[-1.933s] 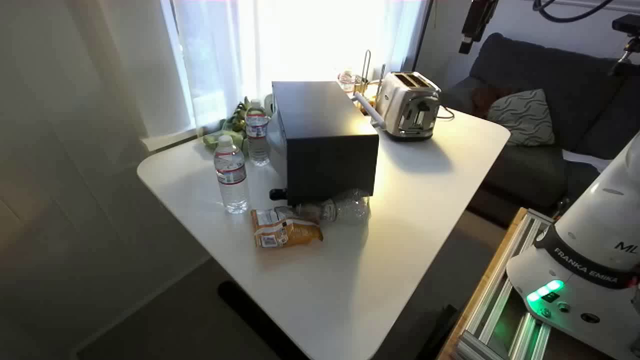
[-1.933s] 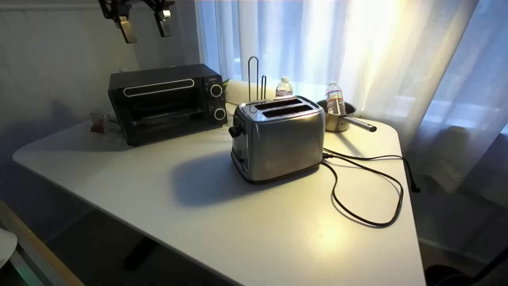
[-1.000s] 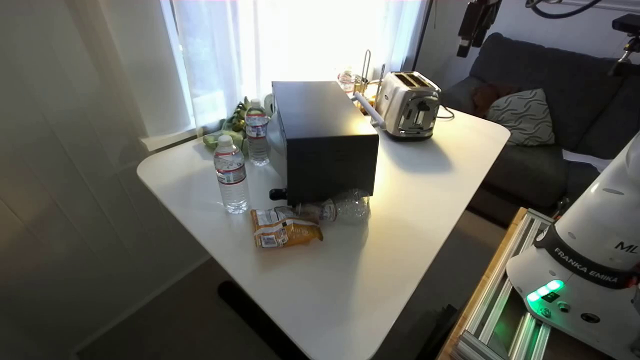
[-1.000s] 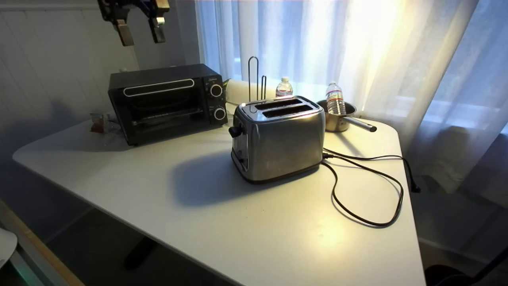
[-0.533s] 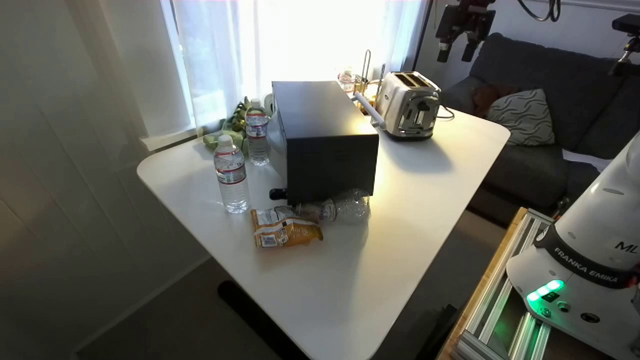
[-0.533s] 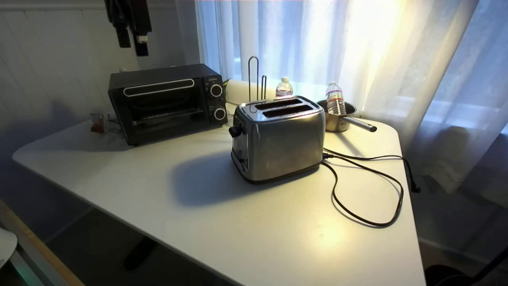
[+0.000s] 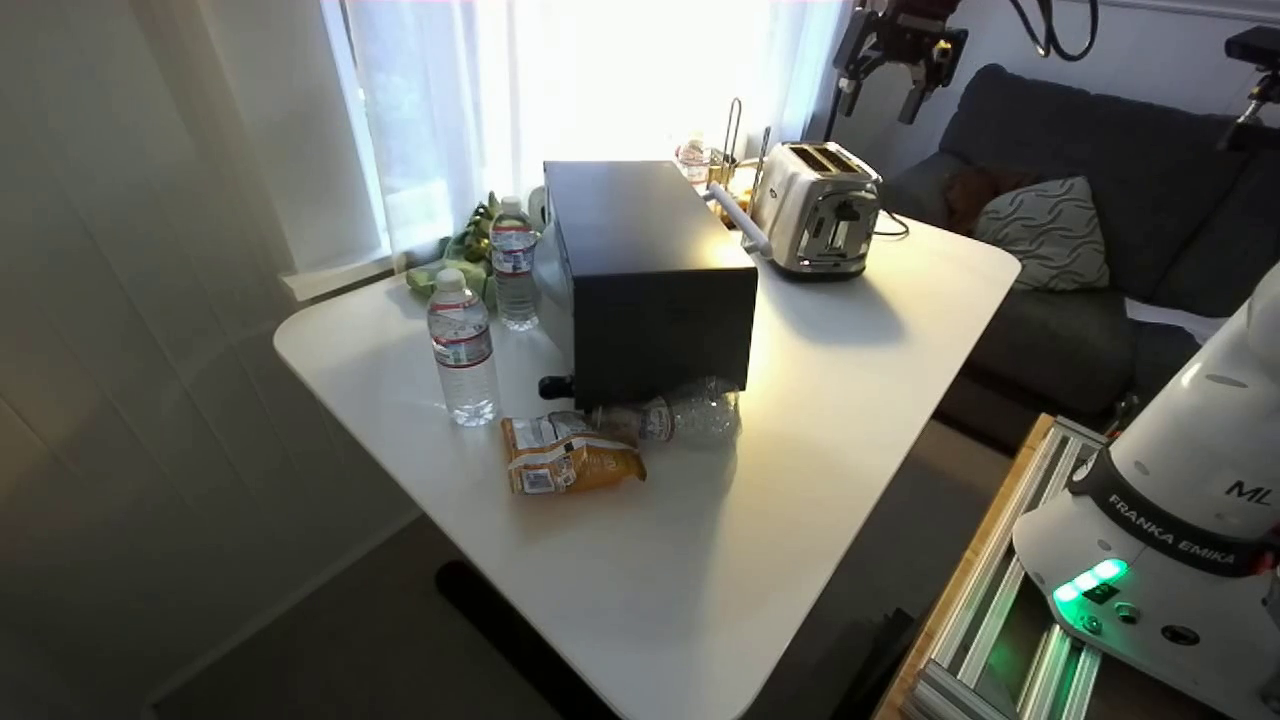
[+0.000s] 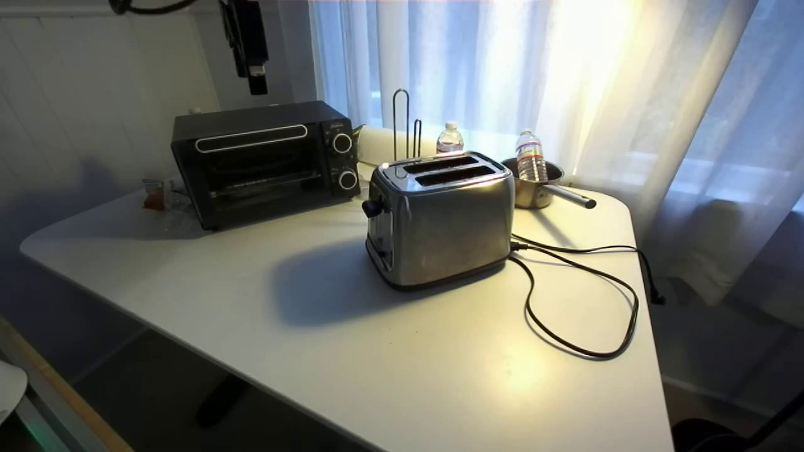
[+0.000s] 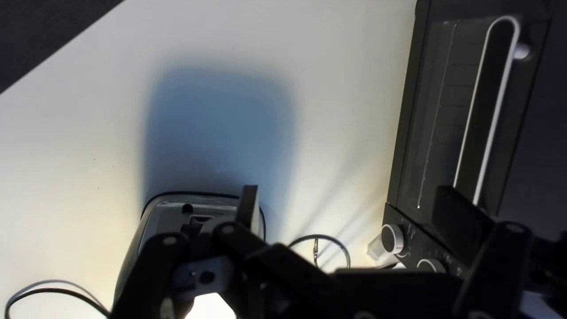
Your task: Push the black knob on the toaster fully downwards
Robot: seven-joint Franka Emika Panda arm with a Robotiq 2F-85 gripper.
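Knob (image 8: 372, 208) sits high on the end of the toaster (image 8: 449, 229), stubby and black. Gripper (image 7: 880, 102) hangs up above, clear of both, 2 fingers (image 9: 246, 205) spread wide, just air between. Toaster's shiny metal, boxy, rounded corners, 2 dark slots (image 8: 455, 175).

The place looked like a home: in an exterior view, a sofa (image 7: 1150, 215) with a pillow (image 7: 1048, 235) stood at upper right; in both exterior views, curtains (image 8: 496, 69) hung at the top, and an oven (image 8: 267, 163) and a toaster (image 8: 449, 226) shared the counter (image 8: 440, 342).
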